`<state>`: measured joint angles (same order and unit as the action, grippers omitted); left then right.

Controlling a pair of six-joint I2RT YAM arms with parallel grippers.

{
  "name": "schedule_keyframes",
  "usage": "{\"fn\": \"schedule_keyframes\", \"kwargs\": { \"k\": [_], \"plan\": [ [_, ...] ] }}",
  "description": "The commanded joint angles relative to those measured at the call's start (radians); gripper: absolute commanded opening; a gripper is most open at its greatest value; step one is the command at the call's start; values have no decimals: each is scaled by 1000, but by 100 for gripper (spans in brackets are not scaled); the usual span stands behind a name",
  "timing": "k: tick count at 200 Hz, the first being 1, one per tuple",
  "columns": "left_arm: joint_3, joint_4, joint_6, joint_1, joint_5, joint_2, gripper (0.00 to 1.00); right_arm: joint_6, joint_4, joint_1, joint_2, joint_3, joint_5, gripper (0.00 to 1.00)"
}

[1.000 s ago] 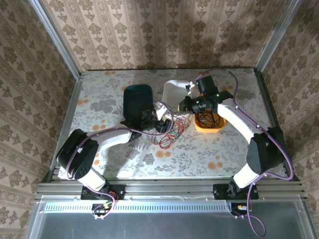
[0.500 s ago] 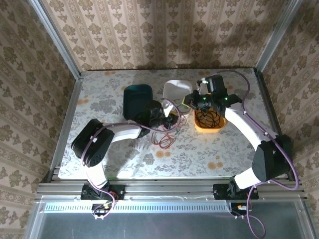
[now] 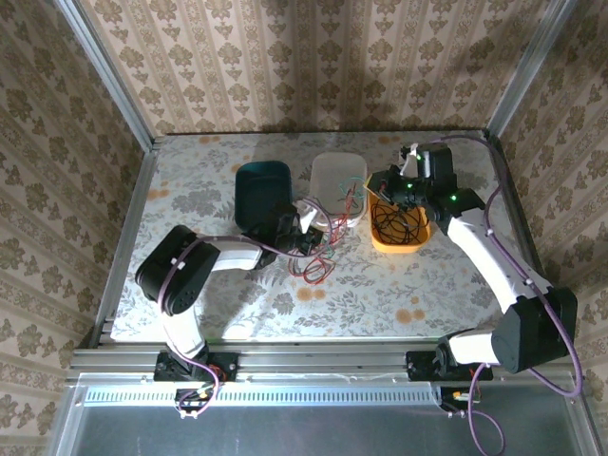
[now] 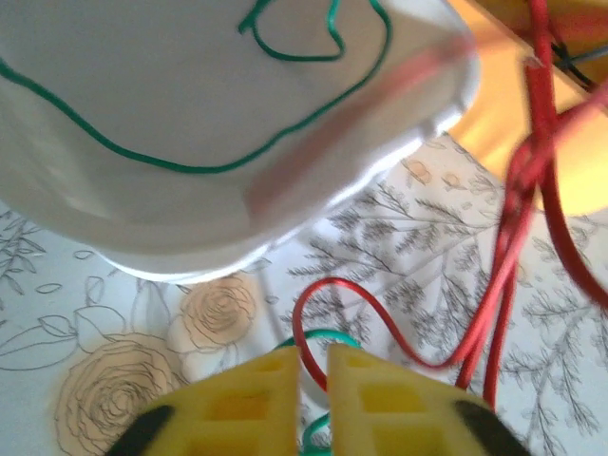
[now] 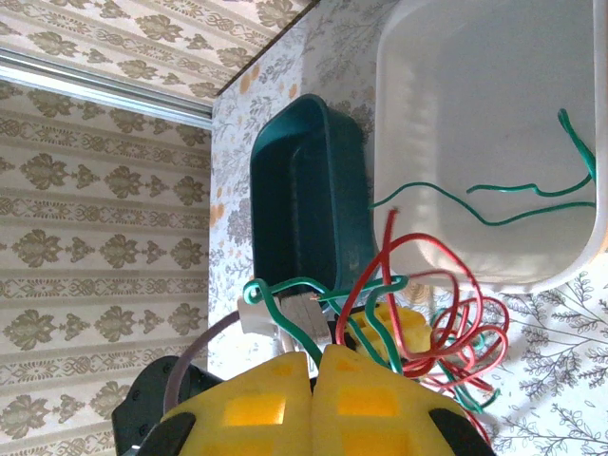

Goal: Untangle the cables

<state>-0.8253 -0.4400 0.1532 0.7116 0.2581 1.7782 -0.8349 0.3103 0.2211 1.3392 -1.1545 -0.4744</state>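
The cables form a loose red and green tangle (image 3: 318, 261) on the table in front of the white tray (image 3: 339, 176). My left gripper (image 3: 312, 237) sits low at the tangle's left edge. In the left wrist view its yellow fingers (image 4: 261, 399) are shut on a red cable (image 4: 332, 282) that loops out ahead, with a green cable under it. My right gripper (image 5: 312, 356) is shut on a green cable (image 5: 285, 318), which rises from its fingertips and bends toward the tangle (image 5: 465, 323). It hovers between the white tray and the orange tray (image 3: 375, 185). Another green cable (image 4: 190, 169) lies in the white tray.
A teal tray (image 3: 263, 185) stands left of the white tray, just behind my left gripper. The orange tray (image 3: 410, 245) at the right holds thin black cables (image 3: 399, 226). Metal rails and patterned walls close in the table on three sides.
My left gripper has closed on the red cable at the tangle. My right gripper has moved right and back, pulling its green cable along.
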Motion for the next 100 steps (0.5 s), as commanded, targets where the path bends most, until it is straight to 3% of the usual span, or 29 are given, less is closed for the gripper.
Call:
{"fn": "schedule_keyframes", "kwargs": {
  "k": [1, 51, 78, 100],
  "plan": [
    [-8, 20, -22, 16, 88, -89, 26, -12, -14, -2, -11, 12, 17, 0],
    [-143, 21, -42, 66, 103, -123, 54, -32, -34, -2, -10, 23, -3, 0],
    [-217, -52, -13, 67, 127, -53, 60, -30, -37, -1, -11, 18, -15, 0],
    [-290, -94, 23, 69, 152, 27, 59, -30, -34, -1, -11, 16, -14, 0]
  ]
}}
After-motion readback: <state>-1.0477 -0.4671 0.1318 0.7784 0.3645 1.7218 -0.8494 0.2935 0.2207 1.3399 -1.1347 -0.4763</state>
